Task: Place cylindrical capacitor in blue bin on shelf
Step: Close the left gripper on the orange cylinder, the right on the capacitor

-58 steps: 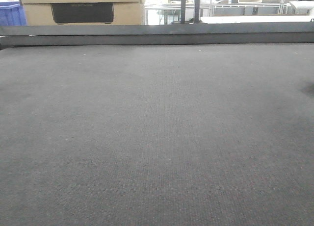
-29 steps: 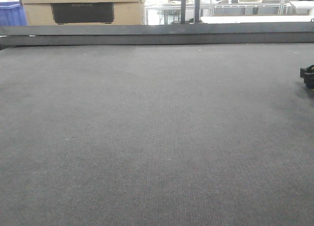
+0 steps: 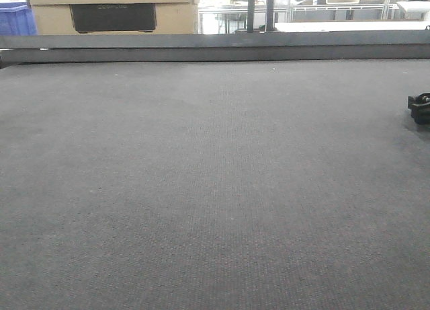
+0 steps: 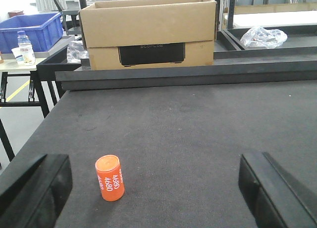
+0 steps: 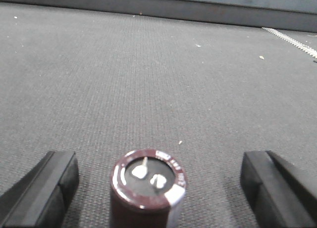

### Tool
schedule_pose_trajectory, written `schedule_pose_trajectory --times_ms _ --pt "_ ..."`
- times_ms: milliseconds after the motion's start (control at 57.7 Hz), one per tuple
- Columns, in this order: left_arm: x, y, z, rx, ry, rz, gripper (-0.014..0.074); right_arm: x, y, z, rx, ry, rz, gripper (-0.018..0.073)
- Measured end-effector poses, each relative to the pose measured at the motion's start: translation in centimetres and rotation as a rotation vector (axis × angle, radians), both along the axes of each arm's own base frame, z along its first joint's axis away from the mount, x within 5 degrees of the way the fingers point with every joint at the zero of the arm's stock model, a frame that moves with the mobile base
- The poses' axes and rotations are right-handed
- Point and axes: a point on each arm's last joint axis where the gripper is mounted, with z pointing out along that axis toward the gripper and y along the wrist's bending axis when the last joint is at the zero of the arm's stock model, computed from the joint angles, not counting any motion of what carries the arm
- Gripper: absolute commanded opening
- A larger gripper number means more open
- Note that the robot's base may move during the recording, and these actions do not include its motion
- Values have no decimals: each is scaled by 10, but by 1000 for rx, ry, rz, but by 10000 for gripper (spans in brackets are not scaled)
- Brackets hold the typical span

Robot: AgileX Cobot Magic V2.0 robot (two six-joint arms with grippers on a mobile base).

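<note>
The cylindrical capacitor (image 5: 148, 188), dark maroon with a silver stripe and two metal terminals on top, stands upright on the grey mat (image 5: 148, 79). My right gripper (image 5: 159, 183) is open around it, with one black finger (image 5: 49, 188) on each side and a gap between each finger and the capacitor. A black part of the right arm (image 3: 420, 108) shows at the right edge of the front view. My left gripper (image 4: 156, 186) is open over the mat with nothing held. The shelf and its blue bin are in view at far left.
An orange cylinder marked 4680 (image 4: 110, 177) stands near the left gripper's left finger. A raised dark rail (image 4: 188, 72) bounds the mat's far edge. Behind it sit a cardboard box (image 4: 148, 30) and a plastic bag (image 4: 262, 37). A blue crate (image 4: 29, 30) is at far left.
A black part of the right arm has come into the front view from the right edge and crept slightly left. Nothing else has moved.
</note>
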Motion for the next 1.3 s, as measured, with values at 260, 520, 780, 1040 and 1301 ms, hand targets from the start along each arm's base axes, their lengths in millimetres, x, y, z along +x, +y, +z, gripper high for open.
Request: schedule_pose_trajectory --times_ms 260,520,780,1040,1301 --pt "0 0 0 0 0 0 591 0 0 -3 3 12 -2 -43" --pt "0 -1 0 -34 4 -9 591 0 0 7 5 33 -3 -160" --pt "17 1 -19 -40 35 25 591 -10 6 86 17 0 29 -162" --pt "74 17 -60 -87 10 138 591 -54 40 183 19 9 100 -162" --pt "132 23 -102 -148 42 184 591 -100 78 246 2 -125 220 -162"
